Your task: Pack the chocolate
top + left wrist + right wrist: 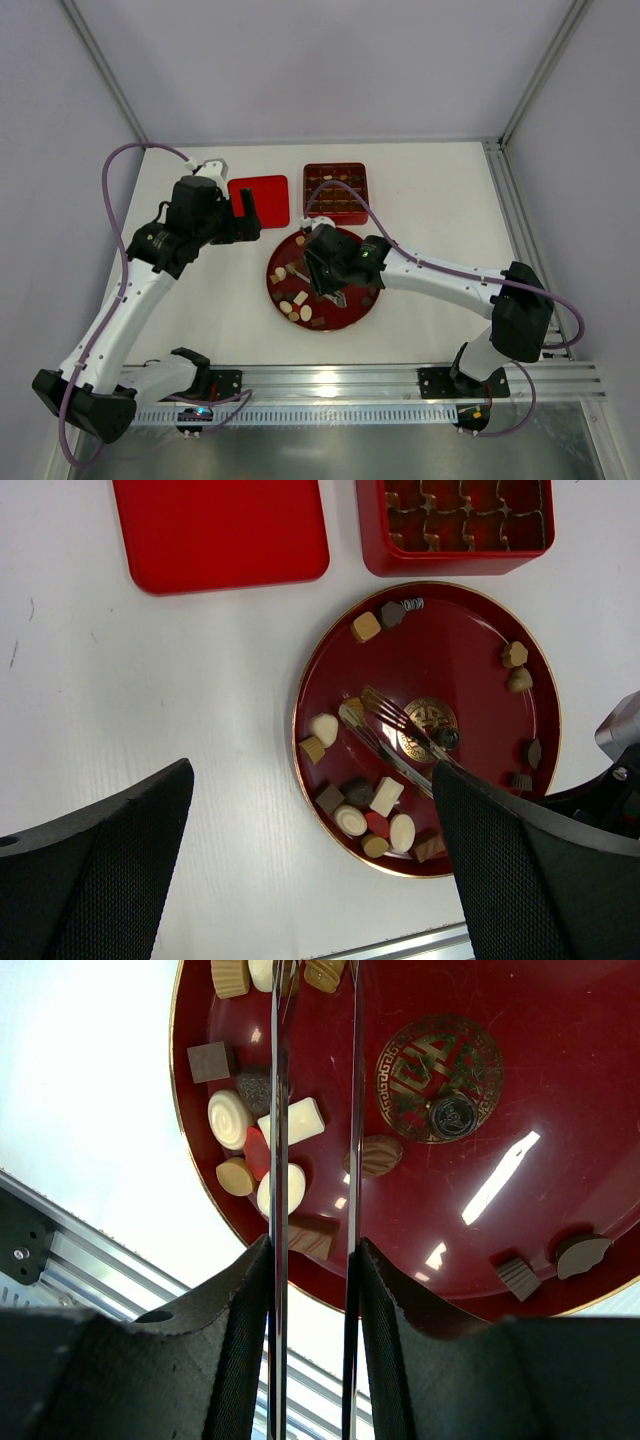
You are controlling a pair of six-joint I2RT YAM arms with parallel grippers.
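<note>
**A:** What is seen on the left, and is any trouble expected from it?

**B:** The left gripper [246, 214] is held close by the red lid [266, 190], its jaws spread wide with nothing between them. Little harm is expected unless it is swung toward the plate, where the other arm could be struck.

**A:** Where is the chocolate found?

**B:** The chocolate [386, 796] is scattered on the round red plate [455, 660]. A crowded cluster is seen by the near-left rim and a few pieces along the other edges. One dark piece [452, 1114] is set on the gold emblem [425, 1065]. If one piece in that cluster is reached for carelessly, its neighbours could be nudged over the rim.

**A:** And what is held on the right?

**B:** A pair of metal tongs [390, 718] is clamped in the right gripper [314, 1270], with only a narrow gap between the blades. A tan piece [325, 972] is seen between the blades near the tips. Whether it is pinched cannot be told, because the tips are cut off in the wrist view.

**A:** What could fail from here?

**B:** The blades are thin and smooth, so a rounded piece could be squeezed out or dropped in transit. On the glossy plate a piece could be pushed along rather than caught. The tongs could be twisted in the fingers if they are pressed hard against the plate. The compartment box [450, 564] is placed just beyond the plate and its cells are small. A piece released off-centre could be left straddling a divider.
</note>
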